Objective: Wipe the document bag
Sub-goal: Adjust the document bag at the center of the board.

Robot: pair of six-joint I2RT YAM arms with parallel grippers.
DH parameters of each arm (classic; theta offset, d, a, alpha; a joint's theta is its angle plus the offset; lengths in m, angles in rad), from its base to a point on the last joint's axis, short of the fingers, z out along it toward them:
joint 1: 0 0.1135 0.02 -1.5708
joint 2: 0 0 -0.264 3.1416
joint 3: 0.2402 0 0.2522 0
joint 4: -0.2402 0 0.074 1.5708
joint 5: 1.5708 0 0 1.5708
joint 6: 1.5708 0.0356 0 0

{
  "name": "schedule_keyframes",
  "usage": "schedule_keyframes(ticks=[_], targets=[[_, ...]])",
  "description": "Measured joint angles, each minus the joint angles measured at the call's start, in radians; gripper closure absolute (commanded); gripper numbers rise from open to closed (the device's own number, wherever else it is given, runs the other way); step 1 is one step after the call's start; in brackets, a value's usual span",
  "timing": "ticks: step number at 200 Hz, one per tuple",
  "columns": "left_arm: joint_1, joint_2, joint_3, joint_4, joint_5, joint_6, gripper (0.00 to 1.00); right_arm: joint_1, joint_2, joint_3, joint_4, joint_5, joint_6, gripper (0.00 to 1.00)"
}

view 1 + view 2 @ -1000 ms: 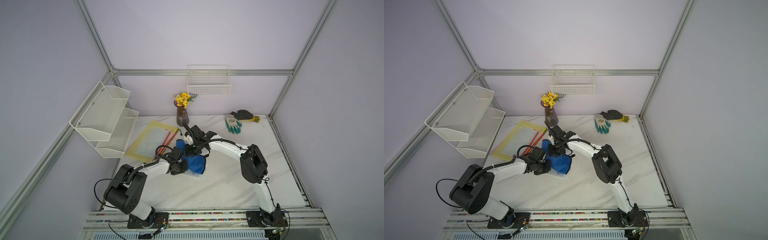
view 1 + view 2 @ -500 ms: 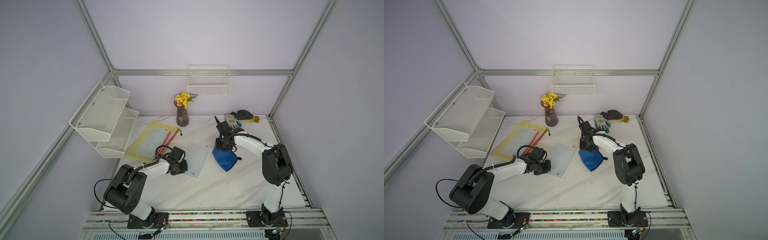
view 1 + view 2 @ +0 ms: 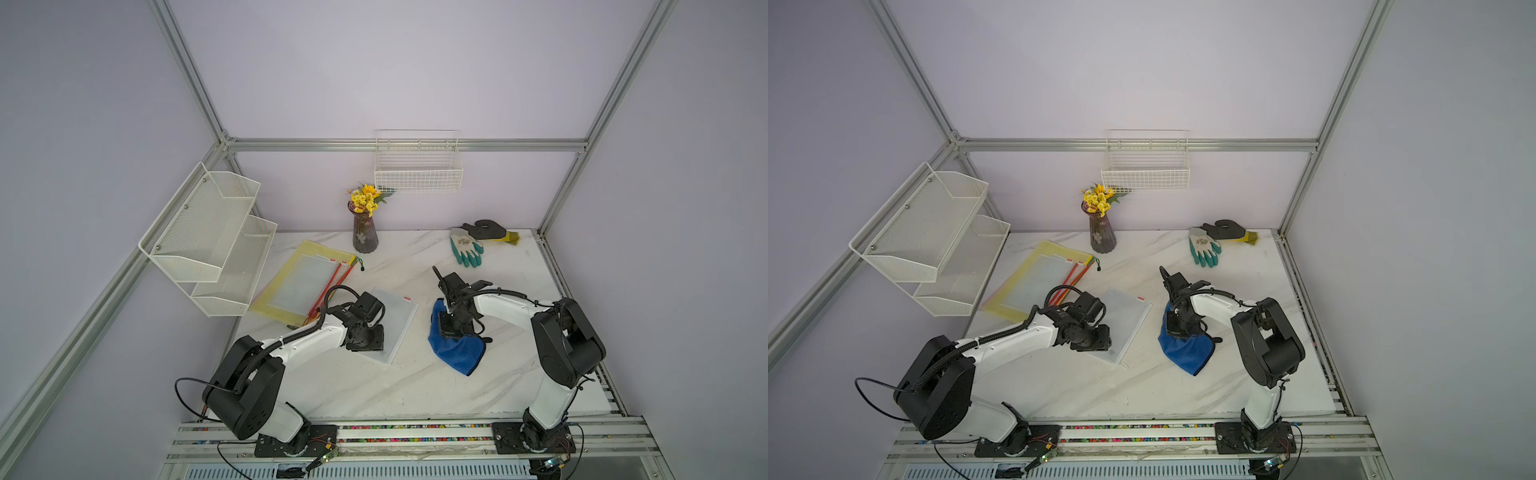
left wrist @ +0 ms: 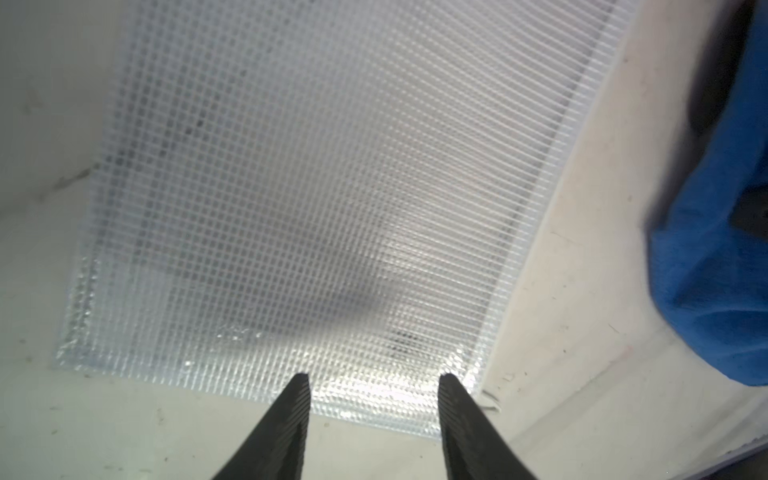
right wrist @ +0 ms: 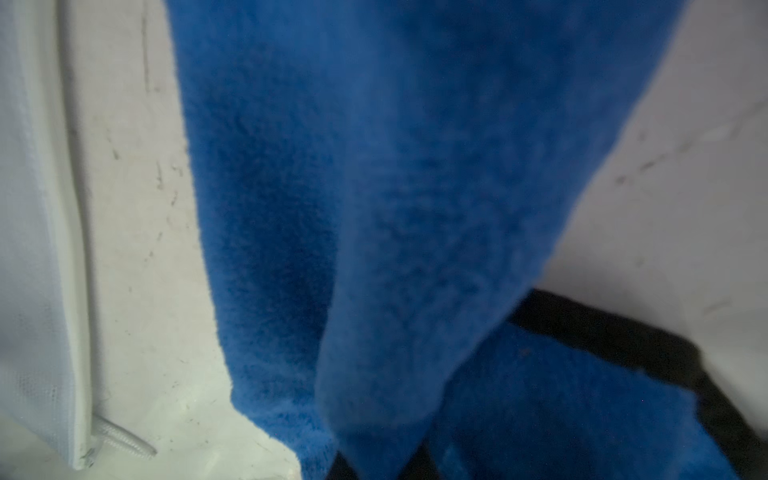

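The clear mesh document bag lies flat on the marble table. My left gripper stands open over the bag's near corner, its two fingertips apart with nothing between them. A blue cloth hangs down to the table just right of the bag, clear of it. My right gripper is shut on the cloth's top, and the cloth hides most of its fingers. The cloth's edge also shows in the left wrist view.
A stack of yellow and red document bags lies at the back left. Behind stand a vase of yellow flowers and two work gloves. A white mesh shelf hangs on the left wall, a wire basket on the back wall.
My right gripper has carried the blue cloth off the document bag to the right, then toward the front. My left gripper has opened above the bag's near corner.
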Motion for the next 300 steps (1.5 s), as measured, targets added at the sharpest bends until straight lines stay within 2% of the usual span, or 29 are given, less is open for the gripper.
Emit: schedule_keyframes(ticks=[56, 120, 137, 151, 158, 195, 211, 251, 277, 300], targets=[[-0.168, 0.165, 0.107, -0.062, -0.056, 0.026, 0.36, 0.0, -0.003, -0.023, 0.067, -0.058, 0.002, 1.0], [-0.232, 0.281, 0.209, -0.165, -0.226, 0.018, 0.37, -0.014, -0.032, -0.074, 0.13, -0.096, 0.001, 1.0], [-0.246, 0.302, 0.235, -0.182, -0.251, 0.019, 0.45, -0.017, -0.034, -0.08, 0.138, -0.102, 0.0, 1.0], [-0.257, 0.315, 0.246, -0.182, -0.264, 0.015, 0.7, -0.021, -0.037, -0.084, 0.142, -0.108, 0.0, 1.0], [-0.262, 0.318, 0.246, -0.178, -0.268, 0.01, 0.78, -0.022, -0.039, -0.087, 0.145, -0.109, 0.0, 1.0], [-0.27, 0.319, 0.236, -0.171, -0.294, -0.008, 0.96, -0.023, -0.05, -0.102, 0.161, -0.11, 0.0, 1.0], [-0.27, 0.317, 0.234, -0.171, -0.303, -0.01, 1.0, -0.023, -0.053, -0.103, 0.162, -0.11, 0.0, 1.0], [-0.269, 0.306, 0.274, -0.213, -0.282, 0.017, 1.0, -0.029, -0.068, -0.103, 0.143, -0.107, 0.005, 1.0], [-0.254, 0.271, 0.452, -0.247, -0.178, 0.076, 1.0, -0.066, -0.095, -0.087, 0.096, -0.105, 0.014, 1.0], [-0.213, 0.219, 0.633, -0.182, -0.004, 0.101, 1.0, -0.125, -0.12, -0.034, 0.063, -0.079, 0.015, 1.0]])
